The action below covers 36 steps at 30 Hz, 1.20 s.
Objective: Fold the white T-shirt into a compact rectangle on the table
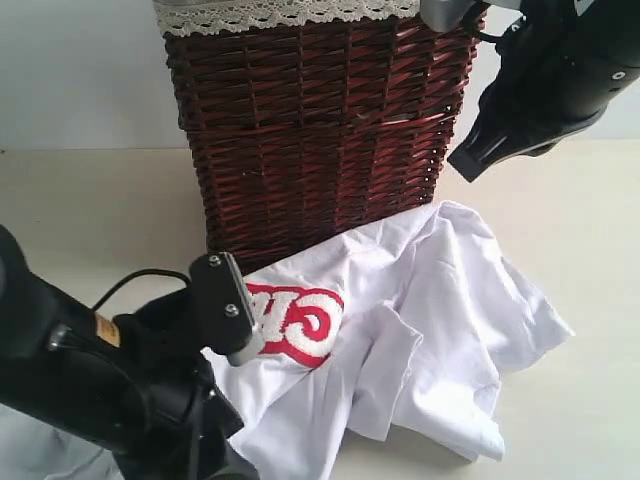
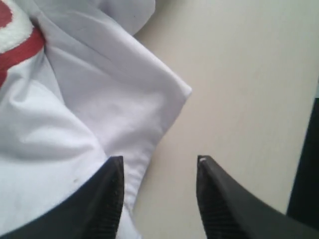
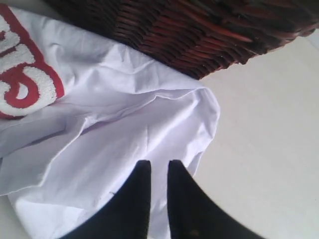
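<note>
The white T-shirt (image 1: 440, 300) lies crumpled on the table (image 1: 590, 230) in front of a wicker basket. Its red-outlined lettering (image 1: 305, 325) faces up near the left arm (image 1: 150, 380). In the left wrist view my left gripper (image 2: 158, 159) is open low over the shirt's edge (image 2: 99, 99), one finger (image 2: 107, 199) over cloth, the other over bare table (image 2: 249, 74). My right gripper (image 1: 468, 162) hangs high beside the basket. In its wrist view the right gripper (image 3: 158, 163) has jaws almost together, holding nothing, above the shirt (image 3: 124, 129). Collar and neck tag are hidden.
A tall dark red-brown wicker basket (image 1: 310, 130) with a lace trim (image 1: 280, 12) stands directly behind the shirt, and the basket (image 3: 199, 30) touches its upper fold. Bare table (image 3: 269, 149) lies to the shirt's right.
</note>
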Each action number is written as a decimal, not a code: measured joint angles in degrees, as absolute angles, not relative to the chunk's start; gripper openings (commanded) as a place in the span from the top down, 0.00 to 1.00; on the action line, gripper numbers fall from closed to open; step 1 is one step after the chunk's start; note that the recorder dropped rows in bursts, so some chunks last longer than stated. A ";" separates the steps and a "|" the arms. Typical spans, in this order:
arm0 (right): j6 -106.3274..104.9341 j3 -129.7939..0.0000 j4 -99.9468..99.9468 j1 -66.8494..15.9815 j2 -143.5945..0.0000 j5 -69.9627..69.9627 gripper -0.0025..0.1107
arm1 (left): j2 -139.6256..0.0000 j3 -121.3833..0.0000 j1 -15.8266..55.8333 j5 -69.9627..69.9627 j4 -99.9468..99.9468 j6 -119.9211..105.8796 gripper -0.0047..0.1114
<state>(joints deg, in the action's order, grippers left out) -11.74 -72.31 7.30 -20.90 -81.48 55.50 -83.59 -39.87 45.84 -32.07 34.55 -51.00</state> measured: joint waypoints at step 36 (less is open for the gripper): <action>-7.67 -72.31 22.03 -20.72 -81.48 58.13 0.85 | -100.57 -39.87 58.58 -6.70 33.70 -59.51 0.96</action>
